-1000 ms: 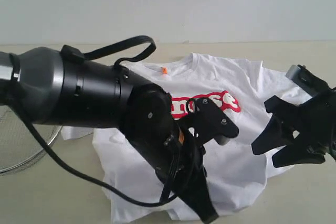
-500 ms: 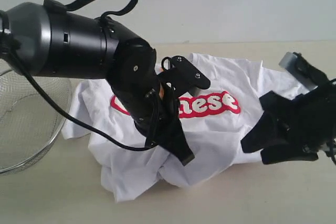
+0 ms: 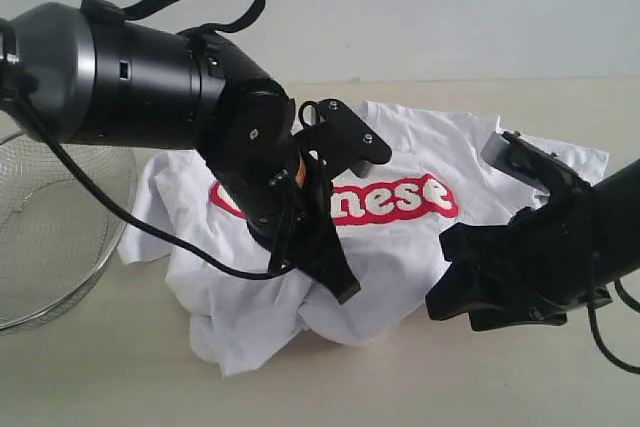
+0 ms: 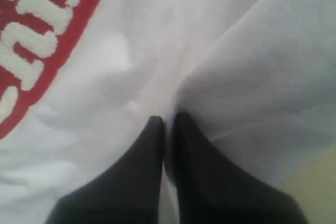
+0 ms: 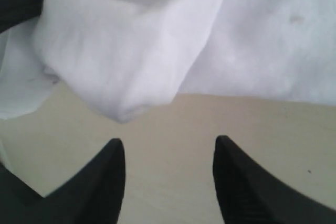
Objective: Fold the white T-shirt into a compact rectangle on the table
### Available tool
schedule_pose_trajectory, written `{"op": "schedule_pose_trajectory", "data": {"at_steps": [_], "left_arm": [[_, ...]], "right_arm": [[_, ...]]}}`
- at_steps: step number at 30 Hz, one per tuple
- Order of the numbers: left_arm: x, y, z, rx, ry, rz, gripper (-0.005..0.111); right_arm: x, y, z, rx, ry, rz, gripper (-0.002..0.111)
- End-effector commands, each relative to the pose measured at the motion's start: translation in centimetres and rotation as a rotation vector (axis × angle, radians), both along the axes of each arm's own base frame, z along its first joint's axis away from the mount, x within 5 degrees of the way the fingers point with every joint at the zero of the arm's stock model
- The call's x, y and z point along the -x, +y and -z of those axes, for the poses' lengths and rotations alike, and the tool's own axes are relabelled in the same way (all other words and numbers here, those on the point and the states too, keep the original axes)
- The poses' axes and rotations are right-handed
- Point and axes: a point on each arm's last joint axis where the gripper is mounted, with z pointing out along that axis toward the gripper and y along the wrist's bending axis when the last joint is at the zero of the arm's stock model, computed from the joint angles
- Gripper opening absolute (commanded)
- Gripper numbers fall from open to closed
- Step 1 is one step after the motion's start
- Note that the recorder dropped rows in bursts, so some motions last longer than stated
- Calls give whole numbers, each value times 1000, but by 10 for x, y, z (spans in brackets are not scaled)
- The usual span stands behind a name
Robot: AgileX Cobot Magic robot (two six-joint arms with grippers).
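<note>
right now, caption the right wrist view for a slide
Open right hand over the table, facing a bunched fold of the white T-shirt

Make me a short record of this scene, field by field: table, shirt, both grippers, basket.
surface: pale beige wood-look table
garment: white T-shirt with red lettering, crumpled, print up, not yet folded
left gripper: shut on a pinch of the white T-shirt
right gripper: open, low over bare table at the shirt's edge, holding nothing
other: round metal wire-mesh basket, left of the shirt in the exterior view
</note>
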Motion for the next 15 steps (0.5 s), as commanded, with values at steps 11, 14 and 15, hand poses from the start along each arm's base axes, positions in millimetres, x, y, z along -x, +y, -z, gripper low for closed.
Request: {"op": "schedule_pose_trajectory", "data": {"at_steps": [11,14,15], "left_arm": [[-22,24,-3,-7,-22,-129,5],[-22,23,-3,-5,-26,-127,5],[-22,23,-3,-6,-28,-126,5]], "right_arm": [[-16,22,24,-64,-73,-33,46],[-24,24,24,-61,-129,-81,46],[-26,24,24,-59,-143,-94,46]]}}
